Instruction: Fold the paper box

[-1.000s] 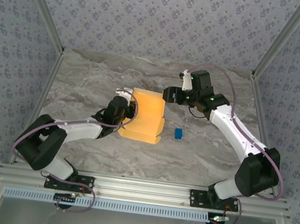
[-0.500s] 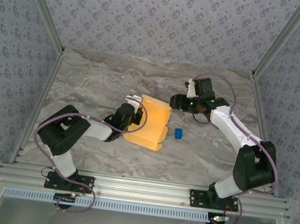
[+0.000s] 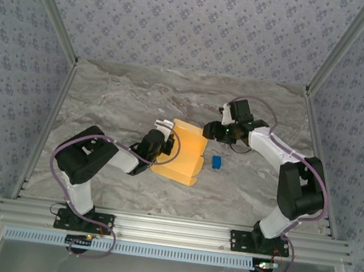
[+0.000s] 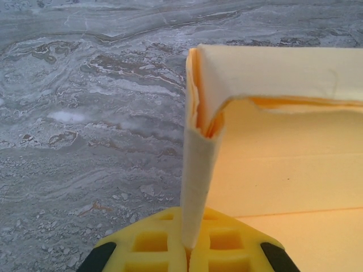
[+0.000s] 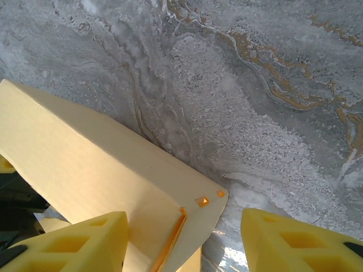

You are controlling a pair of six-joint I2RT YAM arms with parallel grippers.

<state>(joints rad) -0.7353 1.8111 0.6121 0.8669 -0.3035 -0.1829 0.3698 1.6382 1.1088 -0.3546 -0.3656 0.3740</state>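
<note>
The paper box is a yellow-orange, partly folded sheet lying mid-table. My left gripper sits at its left edge. In the left wrist view this gripper is shut on an upright folded flap of the paper box. My right gripper hovers at the box's far right corner. In the right wrist view its jaws stand open astride that corner of the paper box. The left finger is over the cardboard, and the right finger stands clear of it above the table.
A tiny blue block lies just right of the box, on the near side of the right gripper. The grey marble tabletop is walled by patterned panels on three sides, and an aluminium rail runs along the near edge.
The left arm has drawn in and turned the box slightly to the right. The right gripper has come down and nearer onto the box's far right corner, its jaws narrowing.
</note>
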